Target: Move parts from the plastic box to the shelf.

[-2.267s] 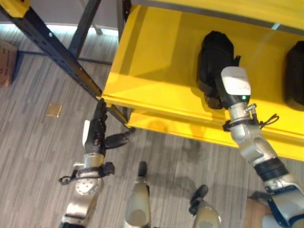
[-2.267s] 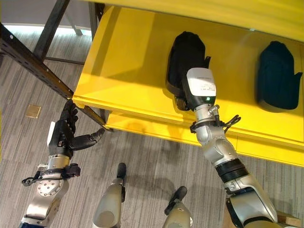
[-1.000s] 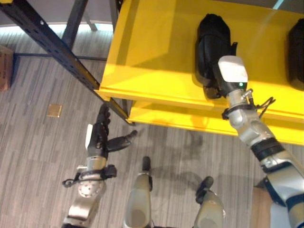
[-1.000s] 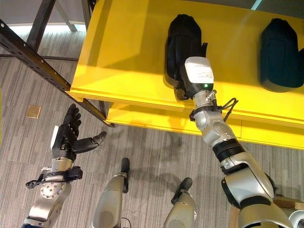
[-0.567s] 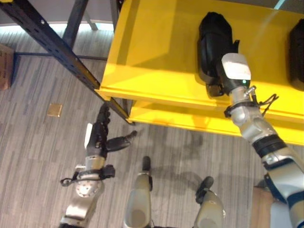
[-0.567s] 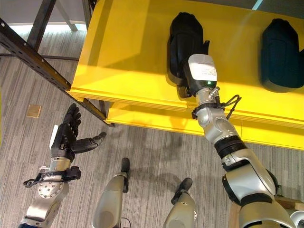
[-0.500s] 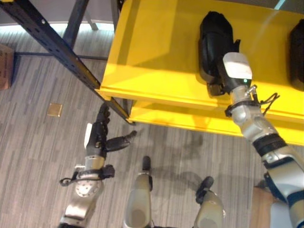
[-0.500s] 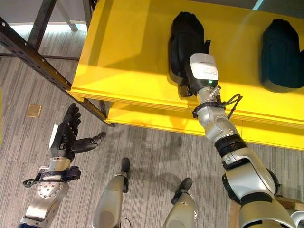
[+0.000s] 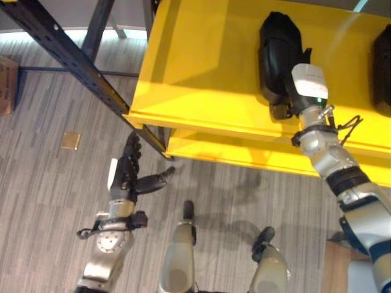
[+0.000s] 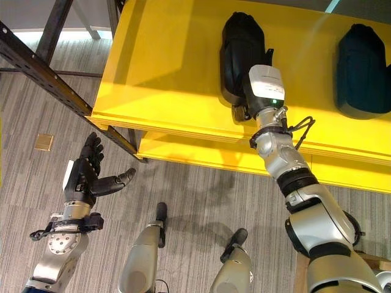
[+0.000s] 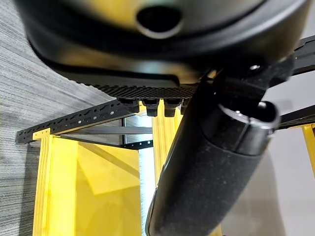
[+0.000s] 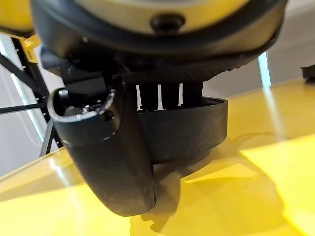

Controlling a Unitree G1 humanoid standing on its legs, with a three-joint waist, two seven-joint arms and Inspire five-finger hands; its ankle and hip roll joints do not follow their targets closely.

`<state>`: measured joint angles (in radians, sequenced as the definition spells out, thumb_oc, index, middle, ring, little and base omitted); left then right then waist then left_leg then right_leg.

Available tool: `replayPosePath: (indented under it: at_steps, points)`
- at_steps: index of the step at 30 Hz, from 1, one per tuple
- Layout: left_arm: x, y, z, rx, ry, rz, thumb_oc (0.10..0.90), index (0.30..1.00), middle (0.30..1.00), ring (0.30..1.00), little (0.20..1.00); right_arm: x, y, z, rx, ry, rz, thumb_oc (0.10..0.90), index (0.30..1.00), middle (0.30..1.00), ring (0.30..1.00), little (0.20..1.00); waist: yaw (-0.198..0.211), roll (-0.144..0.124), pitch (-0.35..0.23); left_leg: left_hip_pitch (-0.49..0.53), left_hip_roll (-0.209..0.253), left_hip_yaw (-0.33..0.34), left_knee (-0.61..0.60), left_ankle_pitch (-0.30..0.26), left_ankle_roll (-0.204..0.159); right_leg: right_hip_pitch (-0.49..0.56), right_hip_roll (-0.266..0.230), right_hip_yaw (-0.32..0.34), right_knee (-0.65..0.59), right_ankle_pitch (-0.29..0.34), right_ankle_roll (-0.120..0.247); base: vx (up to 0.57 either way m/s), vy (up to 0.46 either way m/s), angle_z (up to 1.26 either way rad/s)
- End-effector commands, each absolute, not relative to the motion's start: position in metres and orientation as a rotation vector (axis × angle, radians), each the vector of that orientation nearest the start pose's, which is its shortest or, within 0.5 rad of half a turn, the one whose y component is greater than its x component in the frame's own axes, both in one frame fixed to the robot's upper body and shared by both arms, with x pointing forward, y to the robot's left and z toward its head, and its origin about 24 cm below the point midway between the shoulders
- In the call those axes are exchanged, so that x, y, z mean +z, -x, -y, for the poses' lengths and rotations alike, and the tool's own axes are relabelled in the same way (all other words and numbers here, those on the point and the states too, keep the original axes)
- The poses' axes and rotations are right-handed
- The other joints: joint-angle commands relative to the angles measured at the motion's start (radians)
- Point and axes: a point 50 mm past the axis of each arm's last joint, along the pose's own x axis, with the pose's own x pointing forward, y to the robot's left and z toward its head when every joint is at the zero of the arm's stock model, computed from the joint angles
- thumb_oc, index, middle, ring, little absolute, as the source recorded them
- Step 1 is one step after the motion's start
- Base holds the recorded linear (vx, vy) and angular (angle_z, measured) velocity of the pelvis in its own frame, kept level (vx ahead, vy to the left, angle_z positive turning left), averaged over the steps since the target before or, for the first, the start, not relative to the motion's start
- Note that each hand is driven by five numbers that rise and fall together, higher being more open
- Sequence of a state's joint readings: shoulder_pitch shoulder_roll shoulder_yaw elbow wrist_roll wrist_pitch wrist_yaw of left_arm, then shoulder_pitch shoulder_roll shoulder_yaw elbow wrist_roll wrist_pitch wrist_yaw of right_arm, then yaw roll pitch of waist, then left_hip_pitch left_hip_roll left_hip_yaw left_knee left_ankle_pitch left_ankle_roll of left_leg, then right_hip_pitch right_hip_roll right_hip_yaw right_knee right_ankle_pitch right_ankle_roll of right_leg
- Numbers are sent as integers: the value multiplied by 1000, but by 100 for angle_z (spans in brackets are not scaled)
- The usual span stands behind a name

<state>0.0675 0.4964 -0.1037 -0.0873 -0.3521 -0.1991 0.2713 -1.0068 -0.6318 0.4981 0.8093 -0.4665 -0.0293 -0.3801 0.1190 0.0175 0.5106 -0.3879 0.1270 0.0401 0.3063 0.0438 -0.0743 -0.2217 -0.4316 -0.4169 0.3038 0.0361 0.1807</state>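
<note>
A black moulded part (image 9: 278, 46) lies on the yellow shelf (image 9: 195, 79), near its front lip. My right hand (image 9: 307, 85) reaches onto the shelf and is shut on the part's near end; in the right wrist view its fingers (image 12: 160, 96) lie over the part (image 12: 197, 132) and the thumb (image 12: 115, 162) closes beside it. A second black part (image 10: 360, 64) rests farther right on the same shelf. My left hand (image 9: 125, 177) hangs open over the floor below the shelf's left corner, thumb (image 11: 211, 167) spread out, holding nothing.
A dark perforated steel upright (image 9: 67, 58) slants past the shelf's left corner. A lower yellow shelf (image 9: 214, 155) sits beneath. A cardboard box (image 9: 7, 82) and a small brown tile (image 9: 70, 141) lie on the grey floor at left.
My right hand has slid the black part a little deeper onto the shelf and to the right. The left hand has hardly moved. The camera tilted slightly early on.
</note>
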Motion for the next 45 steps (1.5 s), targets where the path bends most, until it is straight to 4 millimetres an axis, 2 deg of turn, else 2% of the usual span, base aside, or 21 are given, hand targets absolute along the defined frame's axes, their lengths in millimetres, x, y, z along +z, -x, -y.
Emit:
replayPosePath:
  at_steps: [1,19,20,21,26,28,34,37,38,45]
  points:
    - [125,-233,-227,138,-67,446,900,1000,1000,1000,1000,224,-394,278,-492,1386,178,400,300,300,300,300,5,12,-21,63,24,15,-52,-33,2,-52,12,28,82,7,-8,0,0,0]
    - [126,-234,-226,128,-66,451,900,1000,1000,1000,1000,227,-393,289,-540,1367,135,400,300,300,300,300,10,16,-20,55,19,13,-50,-30,4,-57,6,27,83,15,-5,0,0,1]
    - [126,-233,-226,128,-67,452,900,1000,1000,1000,1000,229,-393,289,-541,1369,137,563,528,528,528,528,10,17,-21,56,18,12,-53,-29,4,-56,6,27,81,16,-4,-8,9,3]
    - [127,-233,-227,131,-66,453,900,1000,1000,1000,1000,232,-394,287,-540,1372,152,900,1000,1000,1000,1000,9,17,-20,57,17,13,-54,-29,5,-57,7,27,82,17,-4,0,0,0]
    - [126,-234,-227,137,-67,452,900,1000,1000,1000,1000,237,-394,284,-545,1372,179,900,1000,1000,1000,1000,8,15,-21,56,18,13,-52,-29,5,-59,6,28,84,16,-4,0,0,0]
    - [128,-233,-230,154,-73,460,900,1000,1000,1000,1000,256,-393,274,-556,1364,283,900,1000,1000,1000,1000,3,12,-22,53,19,14,-47,-32,4,-61,8,31,86,17,-4,0,0,0]
    - [129,-234,-232,175,-82,463,900,1000,1000,1000,1000,289,-382,251,-563,1376,496,900,1000,1000,1000,1000,-6,5,-20,46,19,15,-43,-29,5,-71,9,36,90,19,-6,0,0,0]
    - [129,-234,-233,178,-85,464,900,1000,1000,1000,1000,296,-377,245,-558,1383,558,900,1000,1000,1000,1000,-8,3,-20,44,19,15,-41,-30,6,-72,10,35,92,19,-6,3,0,-1]
    - [131,-234,-234,189,-91,472,900,1000,1000,1000,1000,306,-370,236,-563,1363,646,900,1000,1000,1000,1000,-12,2,-20,43,20,17,-37,-33,6,-74,9,38,94,17,-6,0,0,0]
    - [133,-233,-235,199,-107,481,900,1000,1000,1000,1000,319,-352,220,-555,1342,805,900,1000,1000,1000,1000,-17,-2,-21,34,22,15,-28,-35,7,-78,9,40,101,12,-8,0,0,0]
